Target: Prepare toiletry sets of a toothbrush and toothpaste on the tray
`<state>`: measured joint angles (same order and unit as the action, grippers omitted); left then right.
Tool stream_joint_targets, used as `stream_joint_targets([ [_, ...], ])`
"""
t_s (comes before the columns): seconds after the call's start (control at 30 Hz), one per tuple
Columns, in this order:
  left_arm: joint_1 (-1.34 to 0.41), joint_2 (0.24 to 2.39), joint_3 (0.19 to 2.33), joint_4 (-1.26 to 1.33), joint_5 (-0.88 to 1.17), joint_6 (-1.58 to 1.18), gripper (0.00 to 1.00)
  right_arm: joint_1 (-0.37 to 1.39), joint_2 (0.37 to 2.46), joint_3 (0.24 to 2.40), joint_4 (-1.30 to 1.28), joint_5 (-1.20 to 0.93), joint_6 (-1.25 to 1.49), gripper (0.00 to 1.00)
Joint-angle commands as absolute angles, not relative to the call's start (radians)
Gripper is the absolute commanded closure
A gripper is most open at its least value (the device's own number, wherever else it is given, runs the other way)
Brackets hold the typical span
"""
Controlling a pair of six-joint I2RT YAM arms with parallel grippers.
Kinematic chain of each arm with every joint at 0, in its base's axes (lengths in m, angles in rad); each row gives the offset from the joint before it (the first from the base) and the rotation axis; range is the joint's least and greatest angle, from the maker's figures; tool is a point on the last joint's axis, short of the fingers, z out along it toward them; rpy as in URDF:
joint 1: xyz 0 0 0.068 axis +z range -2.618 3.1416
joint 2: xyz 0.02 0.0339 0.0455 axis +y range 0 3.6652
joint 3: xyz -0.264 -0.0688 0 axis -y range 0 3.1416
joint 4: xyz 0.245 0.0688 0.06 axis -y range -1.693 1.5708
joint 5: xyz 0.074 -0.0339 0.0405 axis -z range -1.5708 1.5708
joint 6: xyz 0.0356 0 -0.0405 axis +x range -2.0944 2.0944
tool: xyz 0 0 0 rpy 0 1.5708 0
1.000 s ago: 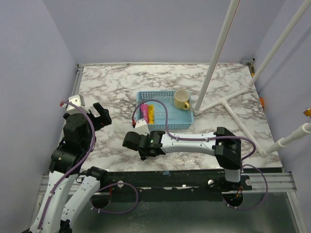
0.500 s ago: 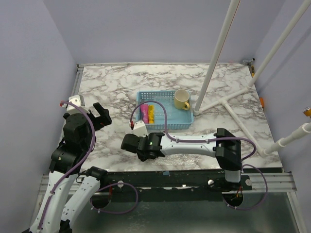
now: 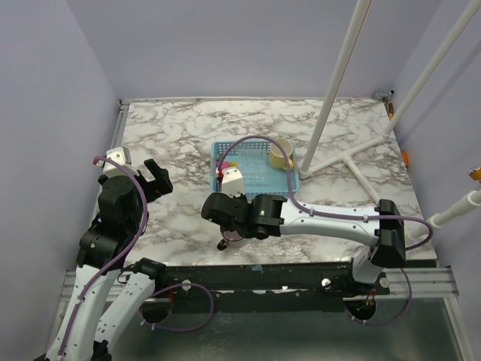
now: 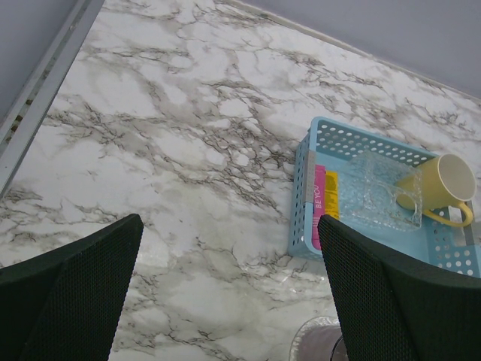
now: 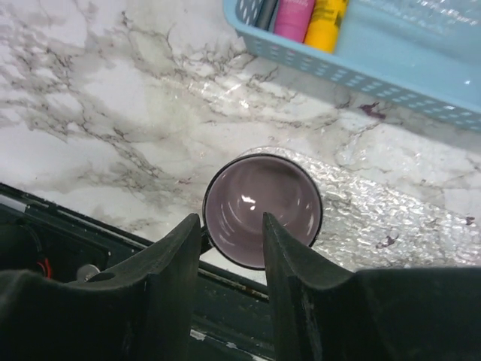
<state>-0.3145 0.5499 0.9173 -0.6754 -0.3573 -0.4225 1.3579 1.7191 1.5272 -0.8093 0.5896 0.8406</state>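
Note:
The blue tray [image 3: 259, 188] holds a pink tube [image 4: 319, 201] and a yellow tube [image 4: 331, 194] side by side at its left end. A thin dark grey toothbrush [image 4: 310, 169] lies along the tray's left wall beside them. My right gripper [image 5: 230, 219] is open and points down over a purple mug [image 5: 261, 210], its fingers apart either side of the mug's near rim. The mug stands upright near the table's front edge. My left gripper [image 4: 225, 301] is wide open and holds nothing, left of the tray over bare marble.
A cream mug [image 3: 282, 156] lies at the tray's right end, next to a clear bubbled sheet [image 4: 379, 192]. More clear wrap [image 5: 391, 218] lies on the table beside the purple mug. White pipes [image 3: 342, 75] stand at the back right. The table's front edge [image 5: 113, 226] is close.
My right gripper has opened from shut and turned, moving slightly right. The purple mug now shows standing free under it. The left arm has not moved.

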Motion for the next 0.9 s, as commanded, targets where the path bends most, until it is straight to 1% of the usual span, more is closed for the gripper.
stream_joint_targets([
  [0.0,-0.318,0.547,0.907,-0.665,-0.379,-0.425,0.02,1.305,1.661,1.532,-0.856,0.683,0.793,0.58],
  [0.27,-0.318,0.554,0.905,-0.663,-0.374,-0.424,0.02,1.119,1.629,1.525,-0.792,0.66,0.662,0.58],
  [0.4,-0.318,0.557,0.905,-0.663,-0.373,-0.422,0.02,0.986,1.647,1.527,-0.731,0.604,0.616,0.58],
  [0.67,-0.318,0.554,0.905,-0.66,-0.364,-0.422,0.02,0.835,1.788,1.652,-0.698,0.55,0.562,0.5],
  [0.87,-0.318,0.555,0.906,-0.66,-0.341,-0.422,0.02,0.768,1.895,1.738,-0.686,0.52,0.557,0.5],
])
